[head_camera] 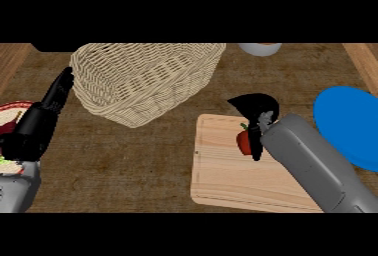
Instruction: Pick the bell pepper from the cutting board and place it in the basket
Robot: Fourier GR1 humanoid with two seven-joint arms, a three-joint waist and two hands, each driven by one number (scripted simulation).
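A red bell pepper (243, 142) with a green stem lies on the light wooden cutting board (221, 170), near its upper right part. My right hand (256, 108) comes in from the lower right and curls round the pepper, hiding most of it; only its left side shows. A woven wicker basket (140, 80) stands at the upper centre-left, up and left of the board. My left hand (46, 112) rests at the left edge with its fingers straight and pointing up beside the basket, holding nothing.
A blue plate (351, 125) lies at the right edge, close to my right forearm. A white bowl (260, 48) shows at the top. A plate with red and green food (11, 117) sits at the far left behind my left hand.
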